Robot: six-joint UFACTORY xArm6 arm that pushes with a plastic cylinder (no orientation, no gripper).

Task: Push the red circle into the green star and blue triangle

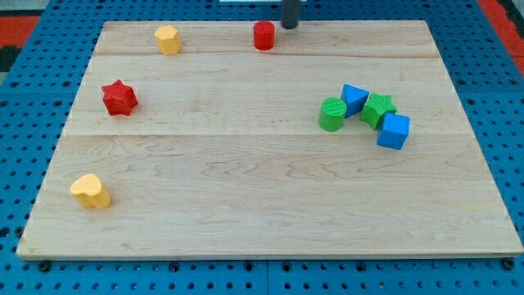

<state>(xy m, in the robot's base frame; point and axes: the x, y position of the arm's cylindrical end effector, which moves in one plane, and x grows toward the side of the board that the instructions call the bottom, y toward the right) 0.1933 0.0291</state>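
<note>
My tip (290, 26) sits at the view's top edge of the board (262, 197), just to the view's right of the red circle (264, 36) and a little above it. A narrow gap shows between the two, so I am beside the circle, not touching it. I carry no jaws; the rod is a plain dark stick and it holds nothing.

The red circle stands near the board's top edge, a little left of centre. The cluster lies well apart from it, toward the view's right and lower down, about mid-height on the board. There the blue triangle (354, 98) sits at the cluster's top, with the green star (378, 109) just to its right and touching it. A green cylinder (332, 115) presses against the triangle's left side. A blue cube (394, 131) lies against the star's lower right. The four form a short arc.

Other blocks lie away from all this. A yellow hexagon (167, 39) stands near the top edge, left of the red circle. A red star (119, 97) lies at the view's left, about level with the cluster. A yellow heart (90, 191) lies lower left, near the board's corner.
</note>
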